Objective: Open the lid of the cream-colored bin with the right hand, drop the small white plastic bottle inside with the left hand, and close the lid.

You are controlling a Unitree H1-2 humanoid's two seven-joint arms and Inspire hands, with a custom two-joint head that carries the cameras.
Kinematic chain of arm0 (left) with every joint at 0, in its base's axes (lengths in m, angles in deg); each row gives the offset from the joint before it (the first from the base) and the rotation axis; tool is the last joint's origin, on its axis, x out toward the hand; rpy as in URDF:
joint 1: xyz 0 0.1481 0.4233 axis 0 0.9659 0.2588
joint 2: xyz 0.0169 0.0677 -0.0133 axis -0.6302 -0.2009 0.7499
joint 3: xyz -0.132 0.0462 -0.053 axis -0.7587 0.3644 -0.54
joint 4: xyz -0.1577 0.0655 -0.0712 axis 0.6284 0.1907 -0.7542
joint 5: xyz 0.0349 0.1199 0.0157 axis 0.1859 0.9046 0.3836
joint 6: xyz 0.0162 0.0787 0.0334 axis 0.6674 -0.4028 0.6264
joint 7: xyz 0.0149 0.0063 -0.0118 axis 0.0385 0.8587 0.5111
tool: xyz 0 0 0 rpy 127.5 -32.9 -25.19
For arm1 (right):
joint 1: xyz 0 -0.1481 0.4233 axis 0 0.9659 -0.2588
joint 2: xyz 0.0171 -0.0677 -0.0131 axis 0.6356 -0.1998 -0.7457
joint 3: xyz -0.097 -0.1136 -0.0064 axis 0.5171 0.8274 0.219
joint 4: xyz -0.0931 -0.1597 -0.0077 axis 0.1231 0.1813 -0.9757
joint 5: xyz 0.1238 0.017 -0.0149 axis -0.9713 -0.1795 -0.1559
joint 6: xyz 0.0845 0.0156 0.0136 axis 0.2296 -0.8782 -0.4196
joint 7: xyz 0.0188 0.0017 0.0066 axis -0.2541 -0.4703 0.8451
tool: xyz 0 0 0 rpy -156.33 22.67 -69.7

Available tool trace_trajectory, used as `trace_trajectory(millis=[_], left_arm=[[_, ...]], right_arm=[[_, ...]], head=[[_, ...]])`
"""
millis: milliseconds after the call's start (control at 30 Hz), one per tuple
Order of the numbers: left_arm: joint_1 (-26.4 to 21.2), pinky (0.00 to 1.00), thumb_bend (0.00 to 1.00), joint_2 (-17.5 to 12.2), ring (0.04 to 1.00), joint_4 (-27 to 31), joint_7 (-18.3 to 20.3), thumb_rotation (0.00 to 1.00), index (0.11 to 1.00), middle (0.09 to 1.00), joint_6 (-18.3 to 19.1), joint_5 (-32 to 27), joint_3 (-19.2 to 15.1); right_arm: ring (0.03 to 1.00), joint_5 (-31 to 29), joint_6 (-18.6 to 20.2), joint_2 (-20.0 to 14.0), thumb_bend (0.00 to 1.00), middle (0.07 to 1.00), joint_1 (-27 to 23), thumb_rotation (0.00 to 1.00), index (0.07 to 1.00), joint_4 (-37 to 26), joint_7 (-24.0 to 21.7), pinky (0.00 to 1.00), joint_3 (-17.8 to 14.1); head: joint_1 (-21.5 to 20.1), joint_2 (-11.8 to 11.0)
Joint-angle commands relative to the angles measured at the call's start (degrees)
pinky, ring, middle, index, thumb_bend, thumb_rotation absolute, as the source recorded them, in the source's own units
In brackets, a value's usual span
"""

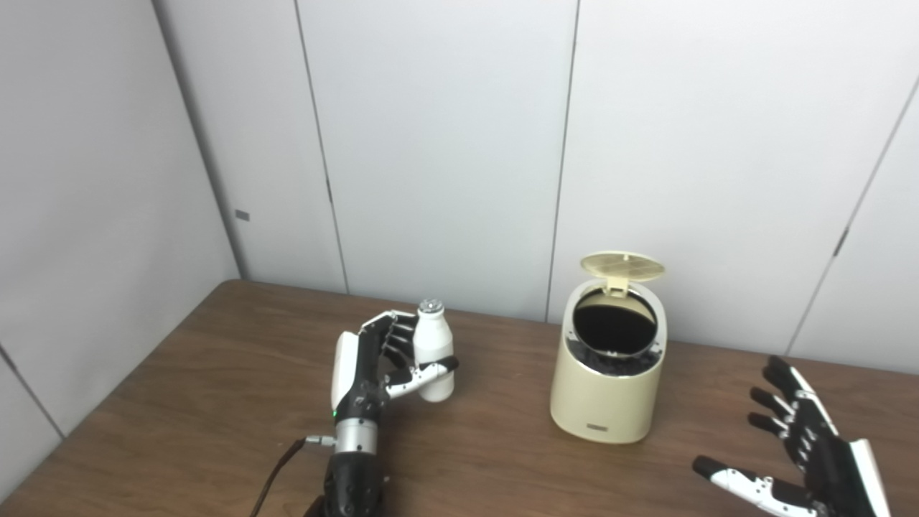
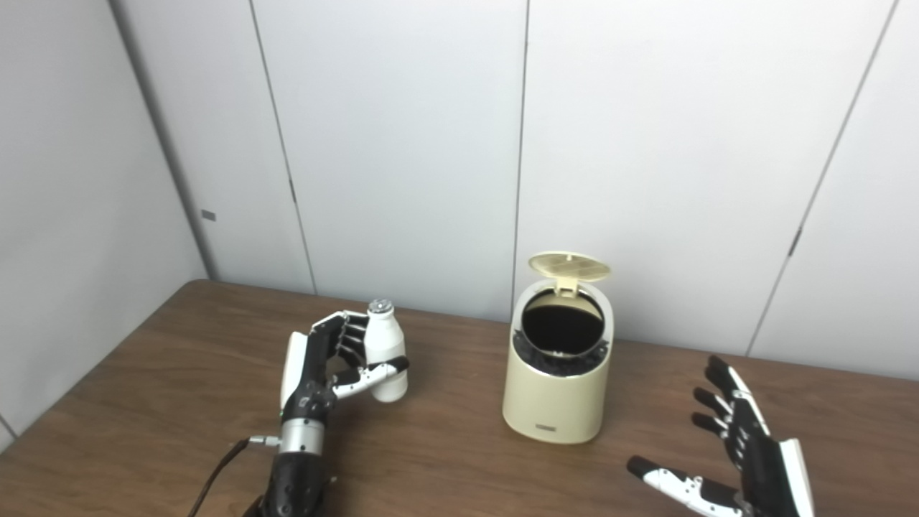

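The cream-colored bin (image 1: 605,391) stands on the table right of centre. Its round lid (image 1: 622,266) is flipped up at the back, and the dark opening (image 1: 614,323) shows. My left hand (image 1: 373,366) holds the small white plastic bottle (image 1: 434,348) upright just above the table, well left of the bin. The thumb crosses the bottle's front and the fingers wrap behind it. My right hand (image 1: 797,452) hovers low at the bottom right, fingers spread, holding nothing, apart from the bin.
The brown wooden table (image 1: 215,402) ends at a left edge and meets grey wall panels (image 1: 445,143) close behind the bin. A cable (image 1: 276,477) trails from my left wrist.
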Motion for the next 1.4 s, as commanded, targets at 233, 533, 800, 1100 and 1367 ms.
trace_trajectory(millis=[233, 533, 800, 1100, 1367], left_arm=[[-3.56, 0.35, 0.51, 1.68, 0.425, 10.47, 5.24, 0.0, 0.491, 0.48, -0.49, -2.04, 1.51], [-8.16, 0.36, 0.51, 5.54, 0.434, 14.39, 9.03, 0.0, 0.487, 0.482, 0.66, -4.38, 2.71], [-12.78, 0.36, 0.51, 7.36, 0.437, 12.93, 10.46, 0.0, 0.489, 0.476, -1.25, -3.67, 4.66], [-16.29, 0.35, 0.51, 9.01, 0.429, 7.29, 11.24, 0.0, 0.493, 0.476, -6.14, -4.41, 6.88], [-17.84, 0.34, 0.51, 10.71, 0.416, 1.94, 9.5, 0.0, 0.51, 0.468, -9.34, -2.35, 7.74]], right_arm=[[0.831, 2.33, -10.85, 0.44, 0.78, 0.891, -3.21, 0.06, 0.885, 7.22, 3.3, 0.71, 0.51], [0.829, 4.34, -13.46, 1.21, 0.78, 0.888, -3.74, 0.13, 0.885, 10.7, 5.32, 0.72, 0.82], [0.835, 4.45, -13.97, 1.96, 0.77, 0.894, -4.11, 0.1, 0.883, 11.85, 6.44, 0.72, 0.99], [0.842, 4.58, -14.38, 2.53, 0.75, 0.901, -4.14, 0.1, 0.89, 11.97, 7.07, 0.73, 1.19], [0.846, 3.98, -14.18, 3.16, 0.75, 0.898, -3.93, 0.11, 0.892, 11.14, 7.38, 0.74, 1.03]], head=[[-4.02, -1.95], [-6.22, -3.74], [-7.15, -4.38], [-8.49, -4.61], [-9.35, -4.28]])
